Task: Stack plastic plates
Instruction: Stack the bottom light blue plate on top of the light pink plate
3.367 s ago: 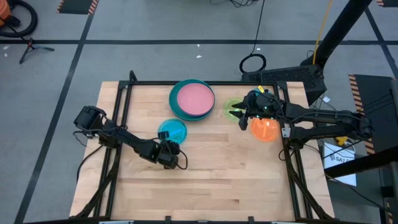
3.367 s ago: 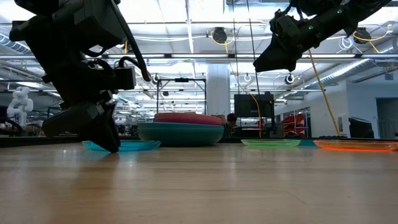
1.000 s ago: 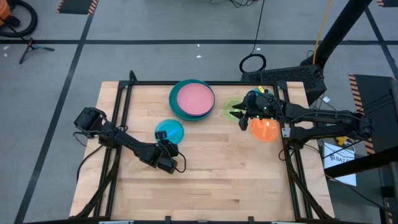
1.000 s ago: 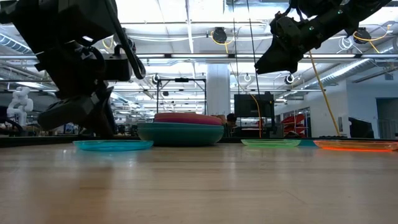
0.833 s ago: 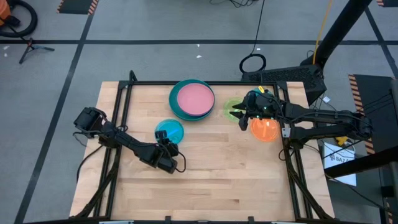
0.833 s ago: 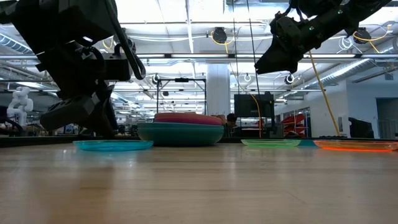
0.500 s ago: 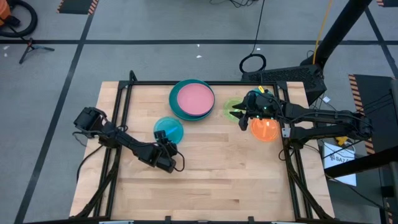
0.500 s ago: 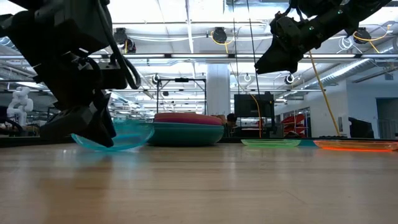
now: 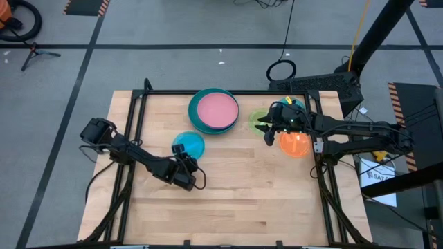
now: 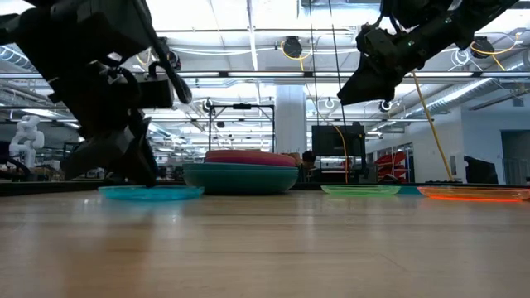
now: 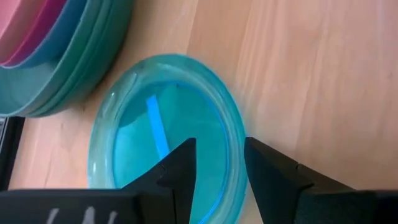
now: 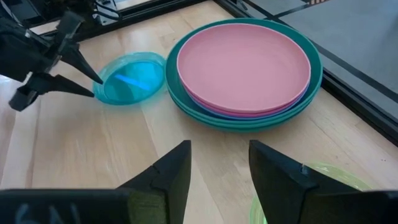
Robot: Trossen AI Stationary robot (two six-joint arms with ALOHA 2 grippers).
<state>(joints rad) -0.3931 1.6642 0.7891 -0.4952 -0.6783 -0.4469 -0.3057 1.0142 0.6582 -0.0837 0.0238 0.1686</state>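
Note:
A translucent cyan plate [image 9: 188,144] [image 11: 168,137] lies flat on the wood, next to a stack of large plates [image 9: 214,109] [image 12: 242,68] with a pale pink one on top and magenta, blue and teal below. My left gripper [image 9: 187,158] [image 11: 221,158] is open at the cyan plate's near side, low over the table. My right gripper [image 9: 268,128] [image 12: 219,155] is open and hovers high between the lime-green plate [image 9: 257,117] and the orange plate [image 9: 296,145], both flat on the table. My left gripper stands astride the cyan plate's near rim [image 11: 239,140], one finger [image 11: 180,168] inside the plate and the other outside, slanting down from the near side. Whether either finger touches the rim, I cannot tell. The plate rests flat on the table.
A black frame [image 9: 131,117] runs along the table's left, far and right edges. Bare wood [image 9: 235,200] fills the near half of the table. Cables and arm mounts sit beyond the right edge.
Half a second ago the cyan plate stood tipped up on one side at my left gripper; now it lies flat again at about the same spot. My left gripper stayed at the plate's near rim.

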